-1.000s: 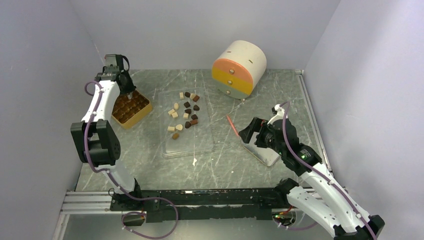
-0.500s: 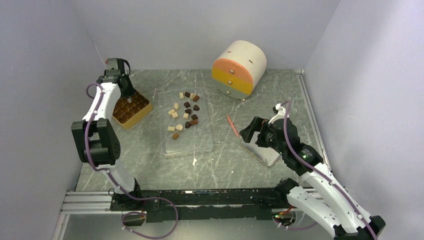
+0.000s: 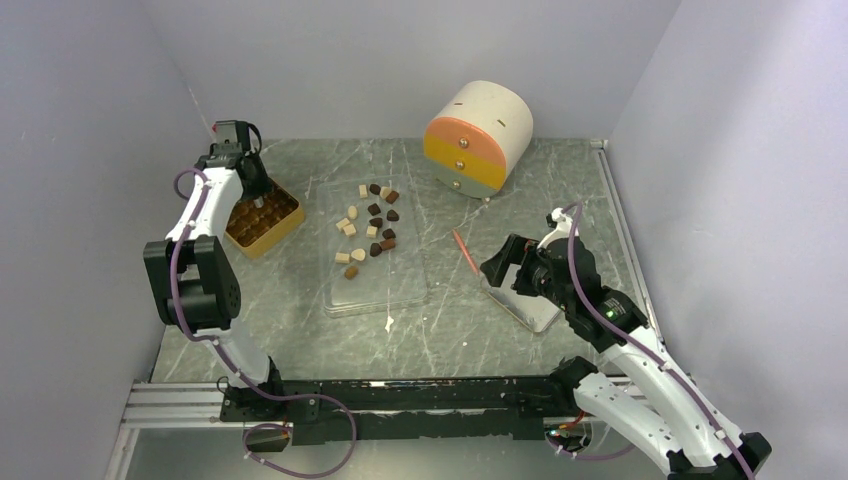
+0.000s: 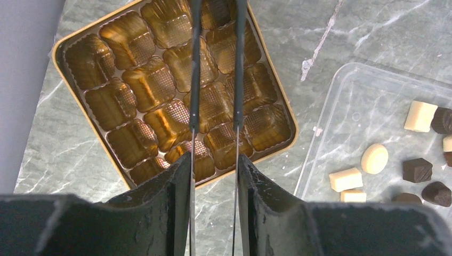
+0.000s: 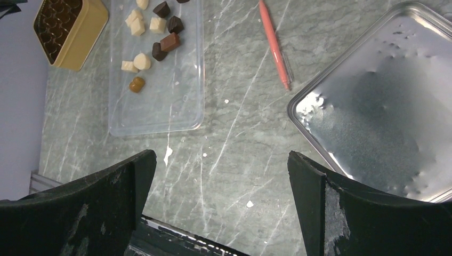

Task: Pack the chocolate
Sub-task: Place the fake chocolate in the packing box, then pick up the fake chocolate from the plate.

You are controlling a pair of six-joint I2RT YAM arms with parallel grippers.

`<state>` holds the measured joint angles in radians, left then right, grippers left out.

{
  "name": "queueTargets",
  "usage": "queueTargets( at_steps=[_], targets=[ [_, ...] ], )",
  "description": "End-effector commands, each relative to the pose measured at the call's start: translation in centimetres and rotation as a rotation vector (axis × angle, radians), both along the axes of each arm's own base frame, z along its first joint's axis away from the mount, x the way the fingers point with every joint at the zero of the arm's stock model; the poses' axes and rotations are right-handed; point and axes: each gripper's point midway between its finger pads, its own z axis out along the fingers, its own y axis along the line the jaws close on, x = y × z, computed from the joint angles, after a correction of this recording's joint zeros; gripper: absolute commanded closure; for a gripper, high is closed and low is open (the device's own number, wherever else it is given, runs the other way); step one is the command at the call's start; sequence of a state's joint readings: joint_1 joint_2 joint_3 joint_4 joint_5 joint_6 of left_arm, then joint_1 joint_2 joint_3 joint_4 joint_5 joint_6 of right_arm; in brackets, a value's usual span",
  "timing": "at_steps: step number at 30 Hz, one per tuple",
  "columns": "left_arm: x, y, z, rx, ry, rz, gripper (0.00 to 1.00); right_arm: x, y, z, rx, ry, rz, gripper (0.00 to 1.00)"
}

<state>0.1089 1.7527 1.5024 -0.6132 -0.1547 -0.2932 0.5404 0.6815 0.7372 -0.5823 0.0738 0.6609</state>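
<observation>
1. The chocolate [image 3: 370, 228], dark brown, mid-brown and cream pieces, lies loosely clustered on the far half of a clear plastic tray [image 3: 375, 285] at the middle of the table.
2. Just left of it sits a golden compartmented tray [image 4: 288, 114], most of its cups bare. Dark pieces on the clear tray show at the right edge of the left wrist view.
3. The left gripper [image 3: 259, 200] hangs over the golden tray, its thin blades narrowly apart. Whether they pinch a piece cannot be told.
4. The right gripper [image 5: 221, 157] is spread wide and empty, above the table beside a shiny metal tray [image 5: 384, 106].
5. A thin orange-red stick [image 3: 463, 252] lies between the clear tray and the metal one.
6. A round cream drawer unit [image 3: 478, 137] with an orange and a yellow front stands at the back.
7. The table [image 3: 300, 320] is grey-green marble-patterned, enclosed by pale lilac walls [image 3: 400, 60].
</observation>
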Motion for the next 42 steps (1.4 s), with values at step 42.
queueTargets(
  at_steps=[42],
  targets=[
    [-3.2,-18.0,2.9,-0.057,-0.037,-0.488,0.63,0.3,-0.2,3.1,0.044,-0.063,-0.027,0.01]
  ],
)
